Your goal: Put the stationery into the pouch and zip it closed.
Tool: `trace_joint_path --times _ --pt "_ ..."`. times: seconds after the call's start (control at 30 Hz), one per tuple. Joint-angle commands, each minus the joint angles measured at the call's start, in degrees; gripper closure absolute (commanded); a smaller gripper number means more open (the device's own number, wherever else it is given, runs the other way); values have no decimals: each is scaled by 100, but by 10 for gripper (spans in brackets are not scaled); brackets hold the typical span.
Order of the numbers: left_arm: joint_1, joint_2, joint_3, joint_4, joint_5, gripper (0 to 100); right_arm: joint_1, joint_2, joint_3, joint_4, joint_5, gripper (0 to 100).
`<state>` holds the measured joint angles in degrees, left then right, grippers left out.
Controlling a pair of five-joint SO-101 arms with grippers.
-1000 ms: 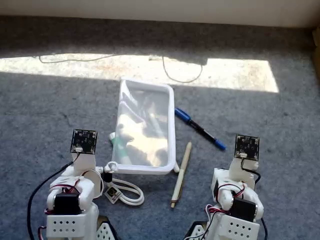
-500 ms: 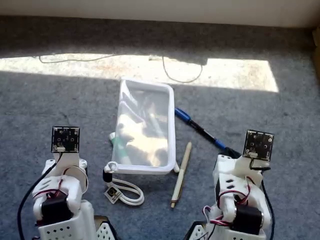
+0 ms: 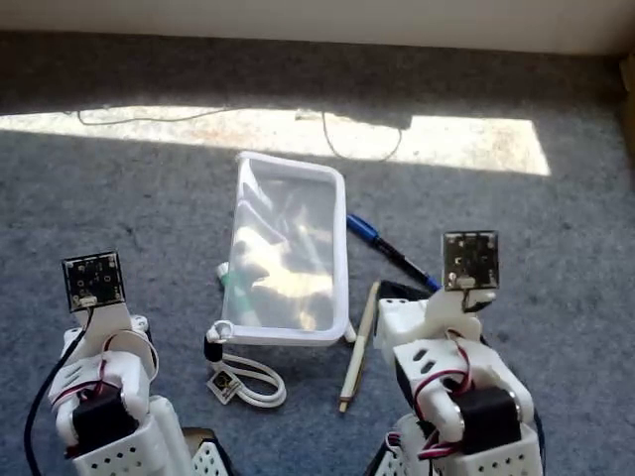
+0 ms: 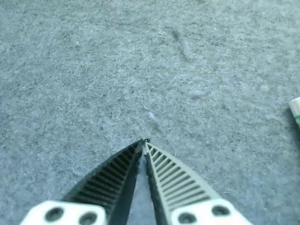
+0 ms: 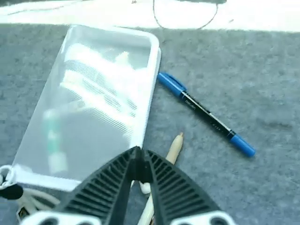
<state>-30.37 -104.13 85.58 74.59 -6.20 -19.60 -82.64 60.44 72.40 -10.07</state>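
Observation:
A clear pouch [image 3: 288,253] with white edging lies flat on the grey carpet, with a green item [image 3: 234,293] partly under it. Right of it lie a blue pen [image 3: 392,256] and a beige pen [image 3: 359,347]. In the right wrist view my right gripper [image 5: 138,153] is shut on nothing, its tip hovering over the pouch's [image 5: 93,98] side edge near the beige pen [image 5: 174,146]; the blue pen [image 5: 206,115] lies beyond. My left gripper [image 4: 143,141] is shut and empty over bare carpet, left of the pouch.
A white strap [image 3: 248,382] trails from the pouch's near corner. A thin cable [image 3: 357,154] crosses the sunlit strip at the back. The left arm [image 3: 94,297] and right arm [image 3: 461,297] stand at the near edge.
The left arm has swung left, away from the pouch. The right arm has swung left toward the pens and the pouch's edge.

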Motion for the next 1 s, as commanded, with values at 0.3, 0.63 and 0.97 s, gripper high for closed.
trace_joint_path --times 0.3,0.63,0.97 --pt "-57 -22 -277 -105 62 992 -3029 2695 -919 -523 -1530 855" --pt "-66 -22 -295 -105 62 992 -3785 4189 -901 -1349 -1670 855" --pt "-66 -22 -268 -105 62 992 -4303 5569 -910 -2018 -2110 855"
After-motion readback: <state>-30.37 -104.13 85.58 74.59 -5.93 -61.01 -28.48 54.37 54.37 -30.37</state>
